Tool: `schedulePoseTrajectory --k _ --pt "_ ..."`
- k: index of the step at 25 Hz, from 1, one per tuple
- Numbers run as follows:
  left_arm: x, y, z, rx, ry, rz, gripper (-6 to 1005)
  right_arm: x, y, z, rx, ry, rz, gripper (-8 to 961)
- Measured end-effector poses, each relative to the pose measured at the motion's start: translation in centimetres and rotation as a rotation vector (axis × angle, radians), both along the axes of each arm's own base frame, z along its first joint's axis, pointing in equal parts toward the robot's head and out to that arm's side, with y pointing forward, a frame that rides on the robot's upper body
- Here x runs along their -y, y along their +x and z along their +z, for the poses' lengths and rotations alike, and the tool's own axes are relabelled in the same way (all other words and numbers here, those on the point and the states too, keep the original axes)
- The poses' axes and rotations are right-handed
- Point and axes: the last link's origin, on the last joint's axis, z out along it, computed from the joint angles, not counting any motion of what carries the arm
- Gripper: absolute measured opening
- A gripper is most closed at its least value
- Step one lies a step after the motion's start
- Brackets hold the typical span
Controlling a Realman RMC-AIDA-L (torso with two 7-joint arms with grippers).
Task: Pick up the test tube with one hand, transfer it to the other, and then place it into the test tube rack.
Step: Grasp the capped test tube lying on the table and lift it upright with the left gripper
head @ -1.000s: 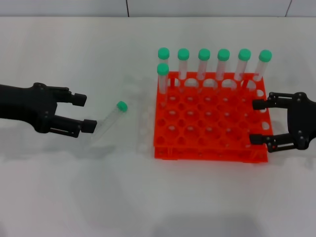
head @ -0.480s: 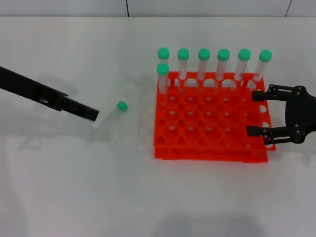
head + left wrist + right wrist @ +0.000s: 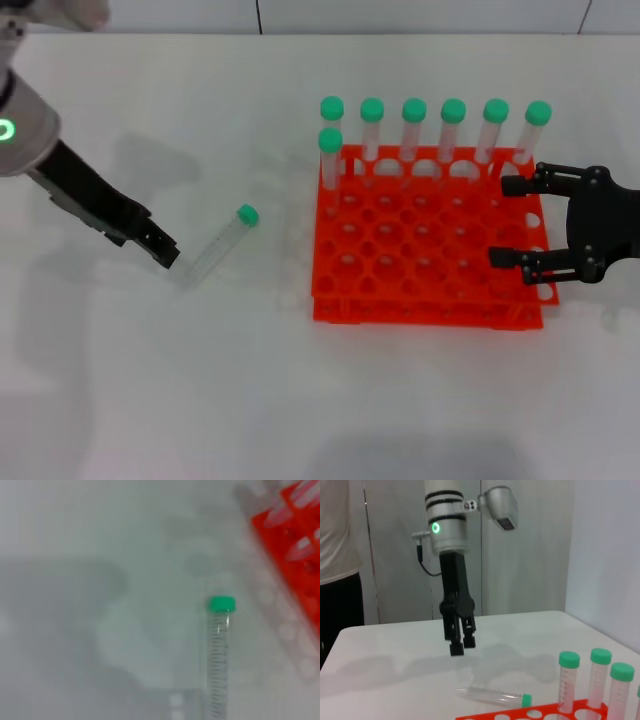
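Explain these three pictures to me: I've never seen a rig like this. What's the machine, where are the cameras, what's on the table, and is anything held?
It is a two-armed robot. One picture looks down from its head; the other two come from cameras on its wrists. On the white table an orange rack holds seven capped tubes, and one more tube lies flat beside it. The left gripper hangs above that tube's bottom end. The right gripper is open over the rack's edge. Nothing is held.

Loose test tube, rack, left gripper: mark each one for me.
test tube (image 3: 216, 246): head view, middle of the clear body lying on the table.
test tube rack (image 3: 424, 245): head view, centre of the orange top grid.
left gripper (image 3: 459, 647): right wrist view, between its fingertips, above the table.
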Motion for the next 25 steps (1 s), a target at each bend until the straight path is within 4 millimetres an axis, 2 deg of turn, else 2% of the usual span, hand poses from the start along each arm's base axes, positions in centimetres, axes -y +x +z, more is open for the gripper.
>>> schedulePoseTrajectory --k 17,25 --pt "-0.3 -0.5 -4.6 -0.076 -0.027 0.011 713 0.9 0.5 -0.3 -0.019 -0.002 -0.019 854" --pt "-0.2 -0.6 -5.9 -0.136 -0.022 0.003 707 2.0 1.0 -0.6 -0.051 0.014 -0.023 854"
